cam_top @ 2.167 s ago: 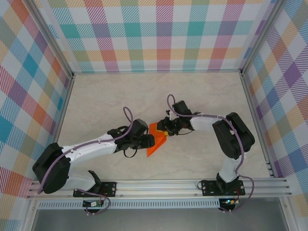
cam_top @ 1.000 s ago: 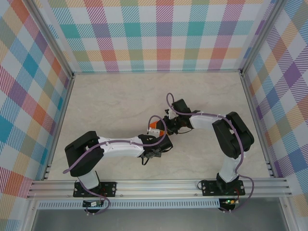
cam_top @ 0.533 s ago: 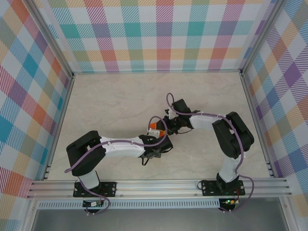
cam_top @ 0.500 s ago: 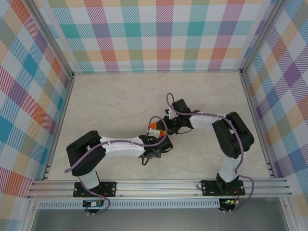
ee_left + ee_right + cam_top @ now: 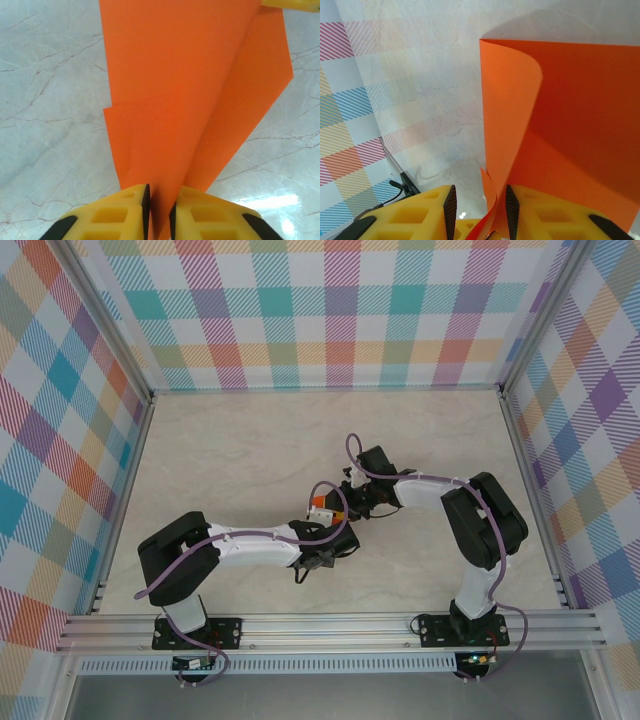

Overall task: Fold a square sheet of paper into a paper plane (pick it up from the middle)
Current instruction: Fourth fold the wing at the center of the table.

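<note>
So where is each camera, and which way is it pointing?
Top external: above and behind, looking down at the table; left arm and right arm show, left tool and right tool meeting at the paper plane.
Left wrist: on the left arm, looking along its yellow fingers, closing on the orange paper.
Right wrist: on the right arm, fingers either side of the paper.
Shared: all see the paper.

text: none legible | labels, brands, numbers — none readable
</note>
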